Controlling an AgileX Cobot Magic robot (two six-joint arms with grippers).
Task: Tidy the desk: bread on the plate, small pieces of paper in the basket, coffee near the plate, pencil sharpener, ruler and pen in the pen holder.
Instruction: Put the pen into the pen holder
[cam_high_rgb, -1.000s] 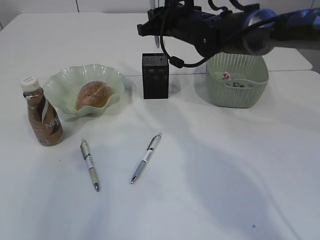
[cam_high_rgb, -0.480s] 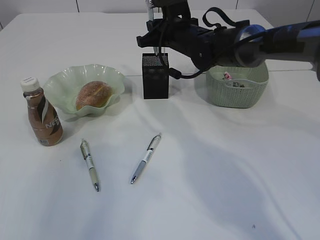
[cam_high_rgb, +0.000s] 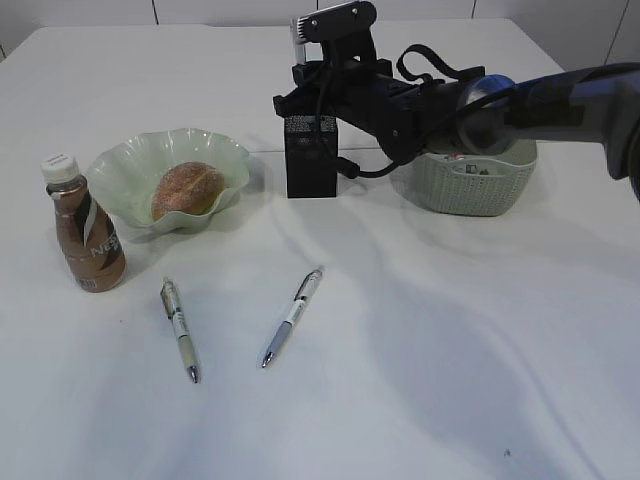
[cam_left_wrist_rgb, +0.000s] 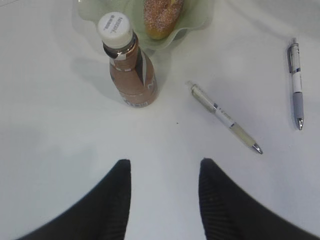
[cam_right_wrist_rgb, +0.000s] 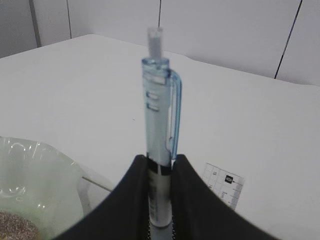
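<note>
Right gripper (cam_right_wrist_rgb: 159, 200) clamped on upright pen (cam_right_wrist_rgb: 159, 125), right above holder (cam_high_rgb: 311, 155) at top middle. Left gripper (cam_left_wrist_rgb: 162, 172) apart, empty.

Looks like a lab or test room: bare white desk (cam_high_rgb: 420, 380), plain pale wall panels (cam_right_wrist_rgb: 225, 30) behind, staged props only, such as pens (cam_high_rgb: 291, 316), pen holder (cam_high_rgb: 311, 165), bottle (cam_high_rgb: 88, 228), plate (cam_high_rgb: 130, 165), basket (cam_high_rgb: 480, 185).
</note>
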